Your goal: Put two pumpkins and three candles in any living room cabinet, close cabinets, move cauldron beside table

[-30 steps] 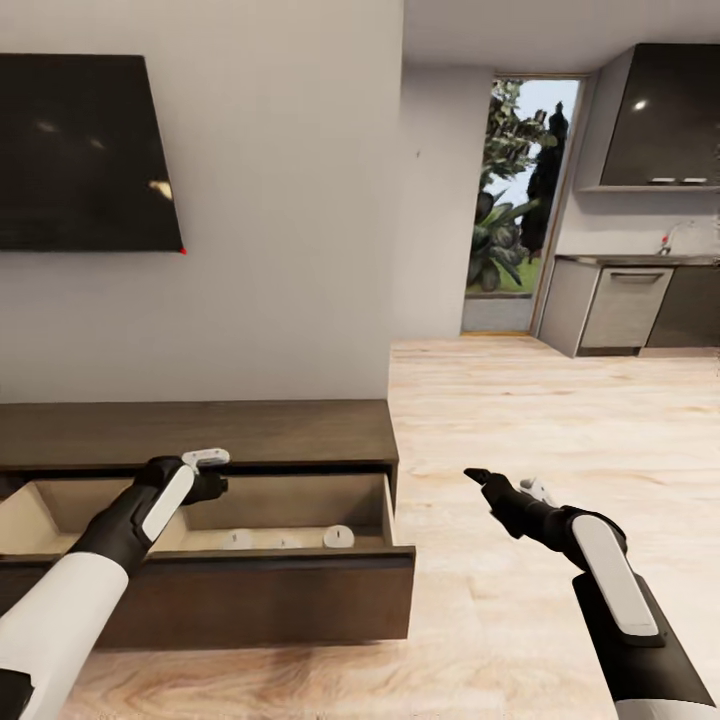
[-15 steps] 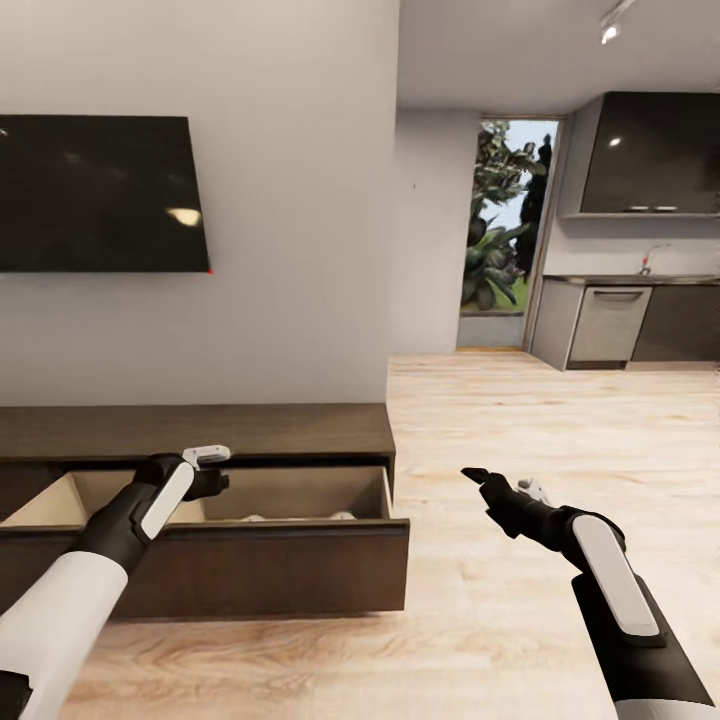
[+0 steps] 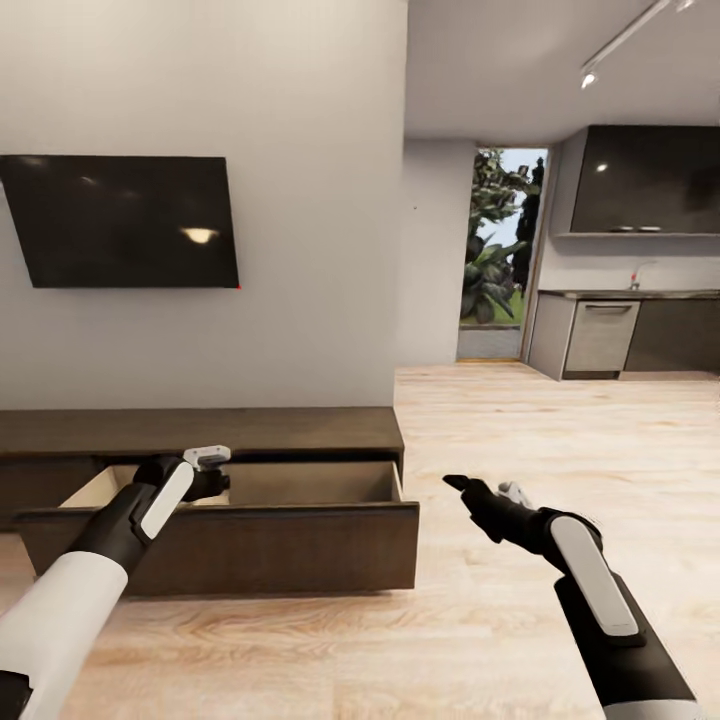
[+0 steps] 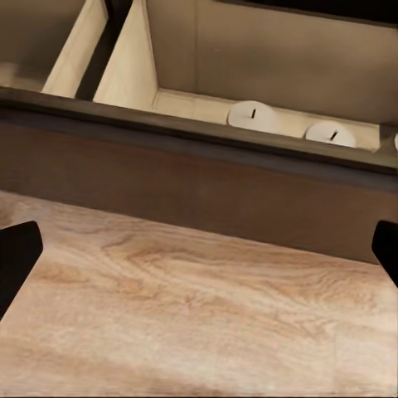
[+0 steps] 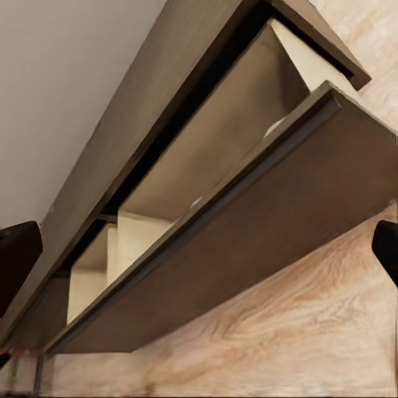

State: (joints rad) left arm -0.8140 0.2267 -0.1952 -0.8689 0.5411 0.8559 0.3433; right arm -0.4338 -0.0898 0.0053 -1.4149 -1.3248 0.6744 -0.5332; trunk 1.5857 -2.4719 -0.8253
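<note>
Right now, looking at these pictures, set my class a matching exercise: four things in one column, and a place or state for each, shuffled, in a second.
Things:
1. drawer
2. candles
3. left gripper
4. television

Places or states:
A. on the wall
B. pulled out, open
C. inside the drawer
D. in front of the open drawer

Pairs: 1-B, 2-C, 3-D, 4-A

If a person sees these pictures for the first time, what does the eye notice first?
The open drawer of the long dark-brown cabinet, pulled out over the wood floor below the wall-mounted black TV. The left wrist view shows candles lying inside it. The left gripper hovers in front of the drawer.
</note>
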